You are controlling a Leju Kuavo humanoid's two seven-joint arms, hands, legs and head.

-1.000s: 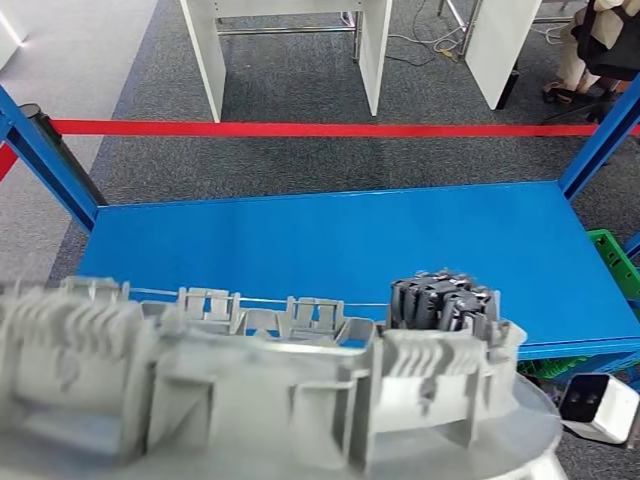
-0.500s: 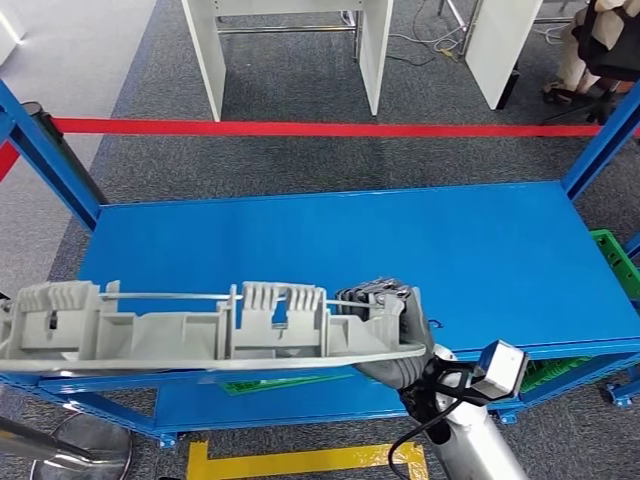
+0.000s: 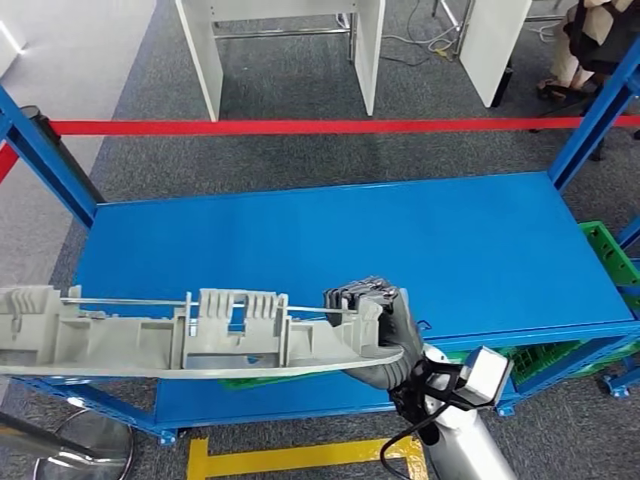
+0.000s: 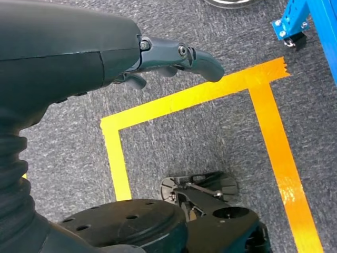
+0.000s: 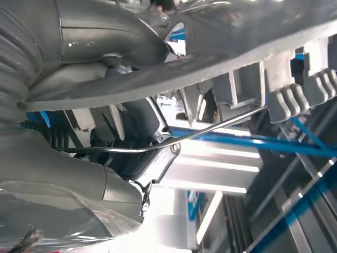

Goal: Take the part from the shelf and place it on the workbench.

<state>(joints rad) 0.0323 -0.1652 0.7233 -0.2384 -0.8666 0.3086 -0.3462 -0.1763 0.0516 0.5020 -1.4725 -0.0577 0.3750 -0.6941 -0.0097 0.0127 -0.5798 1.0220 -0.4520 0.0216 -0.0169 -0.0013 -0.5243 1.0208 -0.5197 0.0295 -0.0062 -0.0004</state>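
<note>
Right robot hand [image 3: 377, 325] gripping long grey part [image 3: 181, 335] over blue shelf [image 3: 468, 240], part pointing 9 o'clock. Left robot hand [image 4: 119, 52] empty, fingers loose.

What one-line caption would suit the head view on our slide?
Right hand holds one end of a long grey part over the front edge of the blue shelf.

The right hand [image 3: 377, 325] grips one end of the part [image 3: 181, 340], just at the shelf's [image 3: 340, 235] front edge; the part stretches away to the left, lying level along that edge and out past the shelf's left end; a green crate [image 3: 611, 255] sits off the shelf's right side; behind the shelf runs a tape line [image 3: 302, 127] across the floor, and beyond it stand table legs [image 3: 200, 55]; the left hand [image 4: 119, 52] hangs above floor tape [image 4: 190, 97].
</note>
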